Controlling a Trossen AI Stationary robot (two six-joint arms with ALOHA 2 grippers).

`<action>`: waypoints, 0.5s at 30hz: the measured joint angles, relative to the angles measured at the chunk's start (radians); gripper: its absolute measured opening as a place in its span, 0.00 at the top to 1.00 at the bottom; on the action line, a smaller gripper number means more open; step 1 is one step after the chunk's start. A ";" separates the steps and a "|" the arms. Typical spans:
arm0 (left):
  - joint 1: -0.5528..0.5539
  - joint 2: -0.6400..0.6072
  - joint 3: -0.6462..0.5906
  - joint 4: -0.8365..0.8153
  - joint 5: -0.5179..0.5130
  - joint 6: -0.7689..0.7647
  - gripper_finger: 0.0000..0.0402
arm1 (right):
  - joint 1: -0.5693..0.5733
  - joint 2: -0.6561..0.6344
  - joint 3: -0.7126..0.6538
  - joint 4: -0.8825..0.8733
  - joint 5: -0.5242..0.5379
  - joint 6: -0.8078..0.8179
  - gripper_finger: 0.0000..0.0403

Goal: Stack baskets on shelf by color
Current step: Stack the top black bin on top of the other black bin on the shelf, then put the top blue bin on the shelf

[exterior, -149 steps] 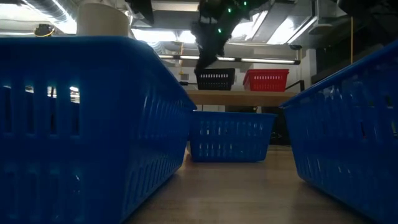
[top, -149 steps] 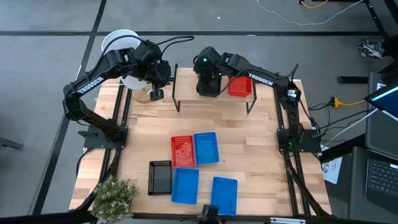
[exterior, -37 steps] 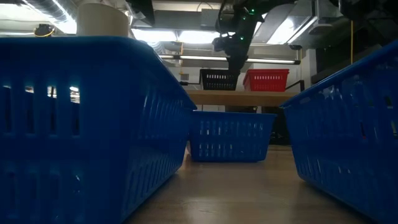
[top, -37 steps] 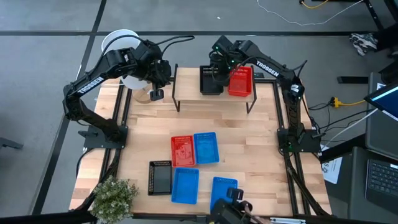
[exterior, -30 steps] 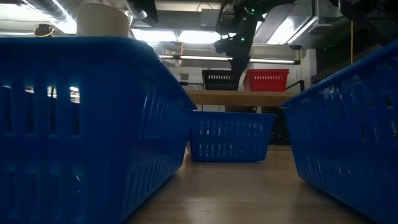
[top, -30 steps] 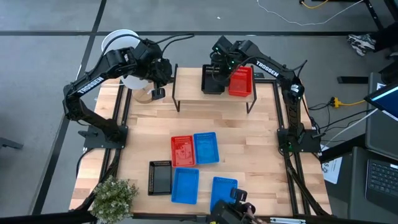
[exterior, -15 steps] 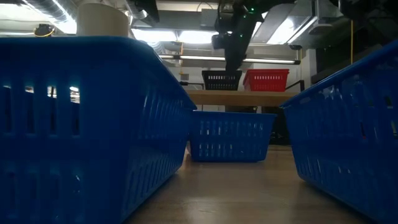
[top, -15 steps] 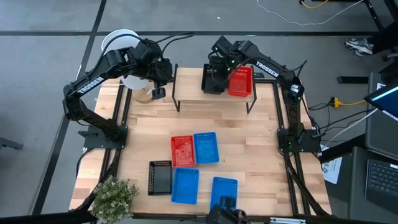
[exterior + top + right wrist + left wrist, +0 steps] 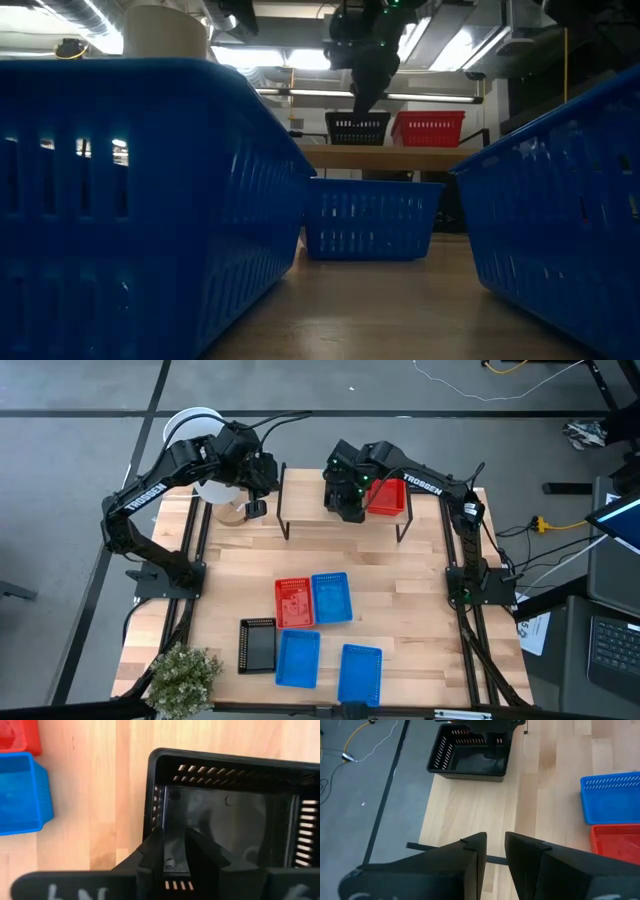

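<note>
Up on the shelf (image 9: pixel 300 478), the right tool (image 9: pixel 170 851) straddles the black basket's (image 9: pixel 230 815) wall; the left tool (image 9: pixel 493 851), slightly parted, waits beside it.

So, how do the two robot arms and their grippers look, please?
Both arms are dark, almost black, jointed tubes with white TROSSEN lettering on one link. The left arm has a black cable looping near its wrist. The right arm shows small green lights near its wrist. The left gripper and right gripper each have two flat, dark, wedge-shaped fingers.
</note>
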 joint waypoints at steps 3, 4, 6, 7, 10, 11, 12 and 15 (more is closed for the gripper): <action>0.000 0.000 0.000 0.000 0.000 0.000 0.84 | 0.004 0.000 0.000 -0.010 0.000 0.018 0.80; 0.000 0.000 0.000 0.000 0.000 0.000 0.84 | 0.004 0.000 0.000 -0.010 0.000 0.025 0.80; 0.000 0.000 0.000 0.000 0.000 0.000 0.84 | 0.003 0.000 0.000 -0.010 0.001 0.026 0.80; 0.000 0.000 0.000 0.000 0.000 0.000 0.84 | 0.003 0.000 0.000 -0.009 0.001 0.026 0.80; 0.000 0.000 0.000 0.000 0.000 -0.001 0.84 | 0.003 0.000 0.000 -0.002 0.004 0.026 0.80; 0.000 0.000 0.000 0.000 0.000 -0.001 0.84 | 0.003 0.000 0.003 -0.002 0.024 0.026 0.80; 0.000 0.000 0.000 0.000 0.001 -0.001 0.84 | 0.003 0.001 0.012 -0.006 0.064 0.026 0.80; 0.000 0.000 0.000 0.001 0.001 -0.001 0.84 | 0.003 0.002 0.062 -0.024 0.200 0.020 0.80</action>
